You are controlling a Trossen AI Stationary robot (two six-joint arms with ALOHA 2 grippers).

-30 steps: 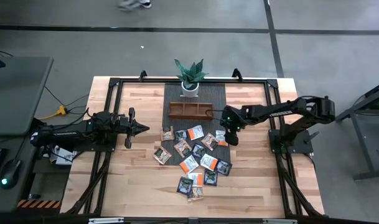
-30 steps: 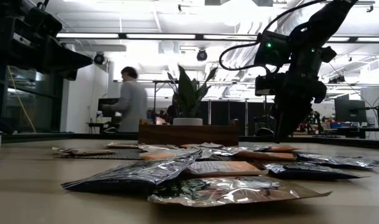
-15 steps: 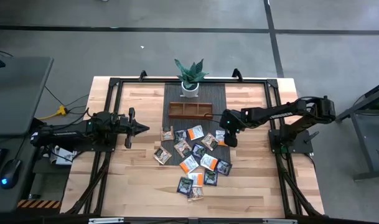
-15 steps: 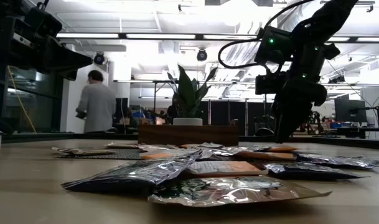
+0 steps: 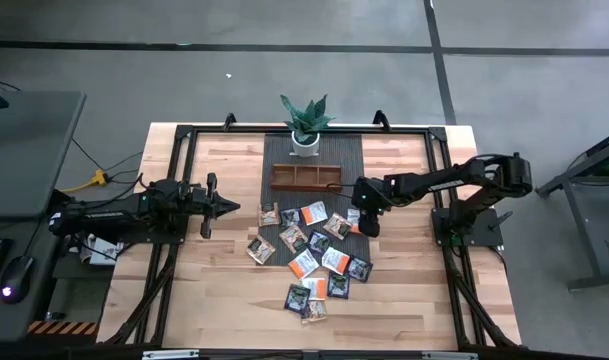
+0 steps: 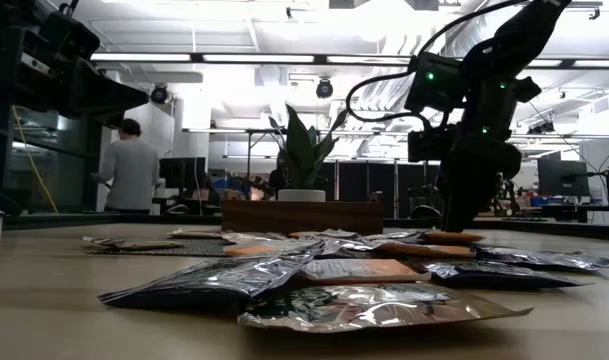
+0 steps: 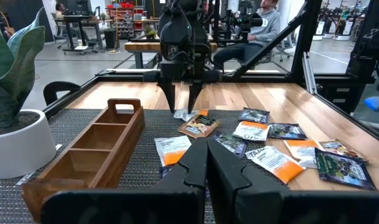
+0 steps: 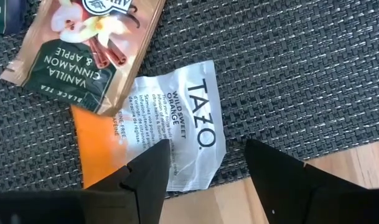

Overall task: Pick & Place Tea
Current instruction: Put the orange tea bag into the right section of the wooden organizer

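Right pincer [image 8: 205, 167], jaws spread, is hovering lower than a second ago over the orange-and-white Tazo sachet [image 8: 170, 134] lying on the dark mat [image 8: 289, 74]; left pincer [image 5: 210, 205] is waiting closed.

Looking straight down from overhead on the whole table [image 5: 234, 300]. Set at tabletop height, facing level across the sachets [image 6: 374, 305] toward the tray [image 6: 302, 215]. Riding each wrist: left looking far across the tray [image 7: 89, 152], right pressed close over one sachet [image 8: 177, 127].
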